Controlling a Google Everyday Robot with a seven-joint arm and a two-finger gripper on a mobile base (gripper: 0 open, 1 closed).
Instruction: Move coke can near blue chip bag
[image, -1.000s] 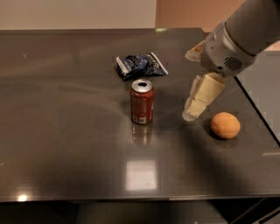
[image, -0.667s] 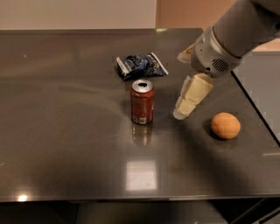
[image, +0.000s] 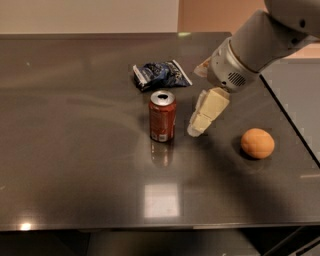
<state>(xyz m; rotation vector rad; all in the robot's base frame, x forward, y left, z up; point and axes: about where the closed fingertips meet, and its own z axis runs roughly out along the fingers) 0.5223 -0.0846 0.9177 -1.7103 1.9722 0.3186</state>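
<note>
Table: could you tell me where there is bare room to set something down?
The table is bare across its left half and front strip. Crowded centre-right: blue chip bag, coke can before it, gripper just right of the can, then orange.

The gripper (image: 205, 114) is showing as a cream, blocky, segmented piece narrowing to a rounded tip, and it is hanging just to the right of the coke can (image: 162, 116) in the camera view, apart from it. Directly behind the jaws, the wrist (image: 230, 70) is swelling into a pale grey rounded housing that is carrying a patch of small dark vent holes. Farther back from the jaws, the arm (image: 267, 37) is continuing as a thick, smooth, light grey cylinder.
</note>
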